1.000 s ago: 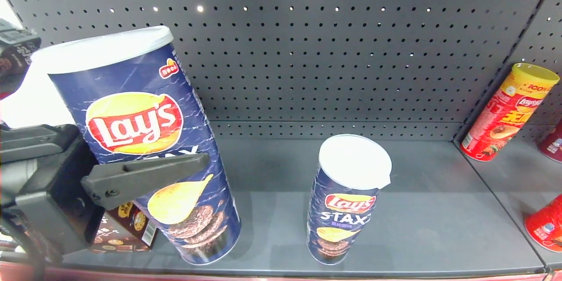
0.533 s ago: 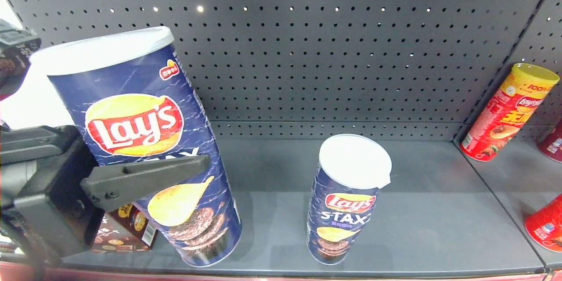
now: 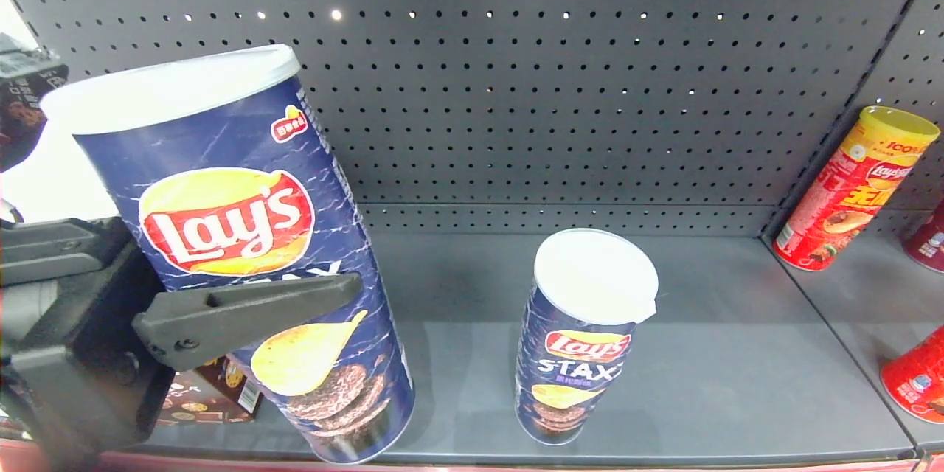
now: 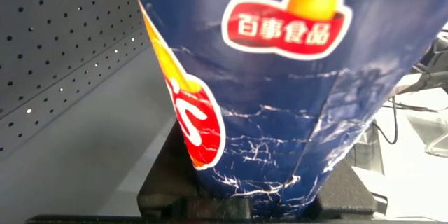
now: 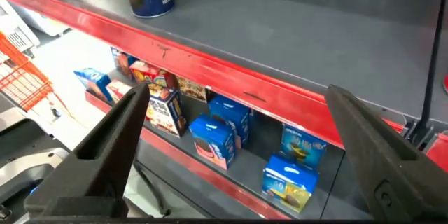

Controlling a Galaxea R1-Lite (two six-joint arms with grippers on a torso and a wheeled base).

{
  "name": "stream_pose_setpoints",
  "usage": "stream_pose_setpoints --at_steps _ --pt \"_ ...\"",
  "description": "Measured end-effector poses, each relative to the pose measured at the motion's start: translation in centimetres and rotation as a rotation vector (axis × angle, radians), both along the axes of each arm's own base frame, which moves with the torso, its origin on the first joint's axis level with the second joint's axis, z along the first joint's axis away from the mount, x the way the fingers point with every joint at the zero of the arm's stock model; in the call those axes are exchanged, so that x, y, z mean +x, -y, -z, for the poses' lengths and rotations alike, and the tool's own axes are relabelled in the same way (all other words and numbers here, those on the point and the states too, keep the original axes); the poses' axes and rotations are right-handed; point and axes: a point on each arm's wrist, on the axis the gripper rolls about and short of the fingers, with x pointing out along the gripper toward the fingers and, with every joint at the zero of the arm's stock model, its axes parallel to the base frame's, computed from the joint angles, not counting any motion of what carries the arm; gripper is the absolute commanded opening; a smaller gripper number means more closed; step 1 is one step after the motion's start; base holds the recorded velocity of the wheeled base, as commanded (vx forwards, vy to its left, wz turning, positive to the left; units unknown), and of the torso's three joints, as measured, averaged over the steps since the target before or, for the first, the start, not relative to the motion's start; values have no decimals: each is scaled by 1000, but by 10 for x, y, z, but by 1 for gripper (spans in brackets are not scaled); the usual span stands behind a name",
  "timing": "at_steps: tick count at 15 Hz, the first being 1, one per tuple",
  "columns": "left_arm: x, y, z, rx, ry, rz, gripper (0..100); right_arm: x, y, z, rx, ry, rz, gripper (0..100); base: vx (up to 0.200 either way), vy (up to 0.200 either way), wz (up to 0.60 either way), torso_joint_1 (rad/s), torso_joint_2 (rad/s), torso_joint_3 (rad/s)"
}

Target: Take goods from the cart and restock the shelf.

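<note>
Leaning with its white lid up and toward the robot's left, the big blue can [image 3: 243,236] is at the left front of the shelf [image 3: 737,369]. Its long axis slants from the lid down to the base at the shelf's front edge, and its label faces the head camera. Whether the base touches the shelf cannot be told.

The left jaws are clamped on it at about mid-height: one dark finger [image 3: 243,310] lies across the can's front, while the other is hidden behind it. A small brown box [image 3: 210,394] lies on the shelf behind the can's lower part.

A second blue can [image 3: 582,339] stands upright near the middle of the shelf, well apart from the first. In the next bay to the right stand red cans [image 3: 855,188].

The left wrist view shows the held can's blue side close up, with the perforated back wall [image 4: 56,42] beside it. The right wrist view shows the right jaws spread wide, holding nothing, out in front of the shelf's red edge [image 5: 231,77]. It also shows boxes [image 5: 217,129] on a lower shelf and an orange wire cart [image 5: 21,77].
</note>
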Motion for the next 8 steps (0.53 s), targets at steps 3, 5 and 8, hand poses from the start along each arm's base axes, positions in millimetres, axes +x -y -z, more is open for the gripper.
stream_pose_setpoints --at_steps 3,5,8 --pt "-1 0 1 1 -4 37 0 0 0 0 0 -1 -1 100 0 0 0 0 0 0" --pt "0 -1 2 3 -9 37 0 0 0 0 0 -1 -2 100 0 0 0 0 0 0" --pt "2 -1 3 6 -15 23 0 0 0 0 0 -1 -3 100 0 0 0 0 0 0"
